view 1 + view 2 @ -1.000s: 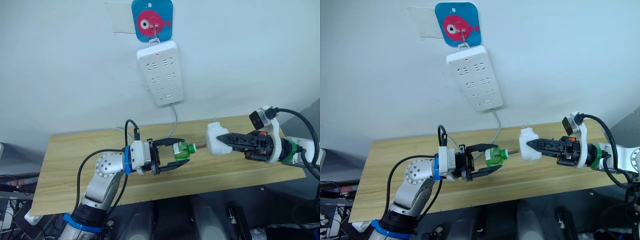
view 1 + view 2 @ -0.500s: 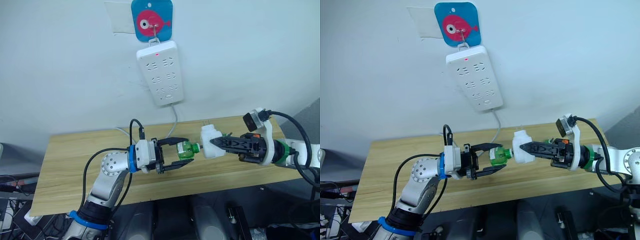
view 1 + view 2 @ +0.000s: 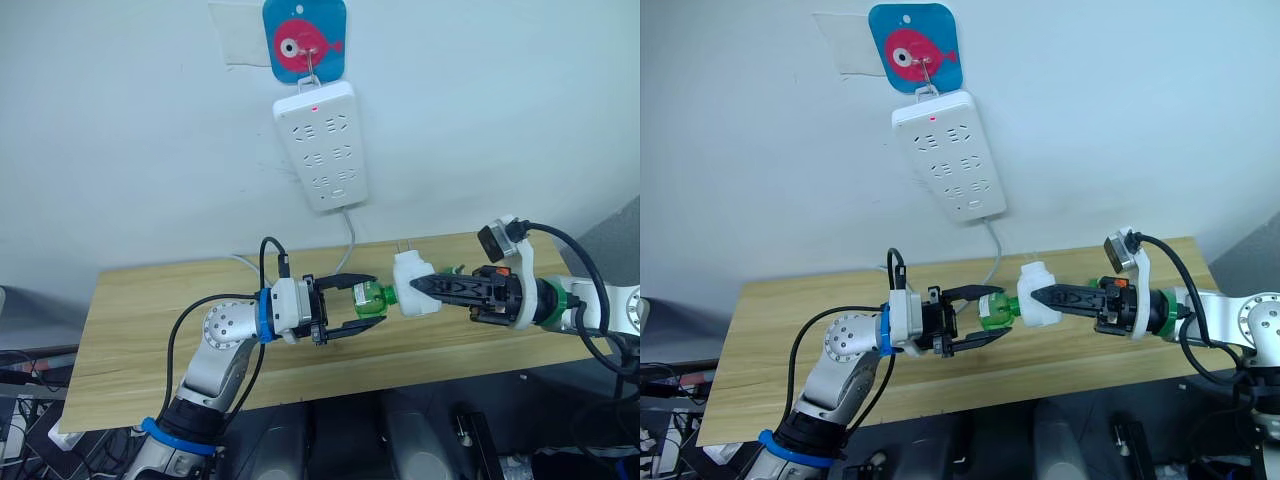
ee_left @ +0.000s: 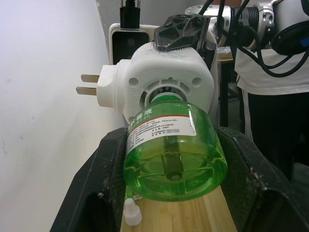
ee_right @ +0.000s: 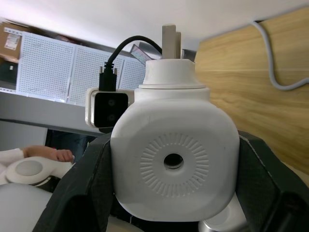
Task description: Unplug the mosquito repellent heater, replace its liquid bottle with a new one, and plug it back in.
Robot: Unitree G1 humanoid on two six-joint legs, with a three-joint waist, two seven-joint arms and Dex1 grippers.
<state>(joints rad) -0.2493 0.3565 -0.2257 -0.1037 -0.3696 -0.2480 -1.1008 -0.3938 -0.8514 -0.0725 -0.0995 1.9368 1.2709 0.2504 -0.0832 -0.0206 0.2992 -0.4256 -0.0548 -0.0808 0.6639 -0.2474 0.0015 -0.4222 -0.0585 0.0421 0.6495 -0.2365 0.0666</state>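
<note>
Heater (image 3: pixel 415 285) unplugged, clamped in right gripper (image 3: pixel 424 287) jaws; green liquid bottle (image 3: pixel 371 299), clamped in left gripper (image 3: pixel 362 306) jaws, meets its socket; seating and replugging into power strip (image 3: pixel 322 143) outstanding.

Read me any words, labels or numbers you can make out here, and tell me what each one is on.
"液": large white character on the bottle's green label; the characters before it are cut off.
Small print lines below it on that label: too small to read.
Heater: raised marks near the bottle socket, unreadable.
Power strip: no readable text.
Fish sign: a picture, no words.
</note>
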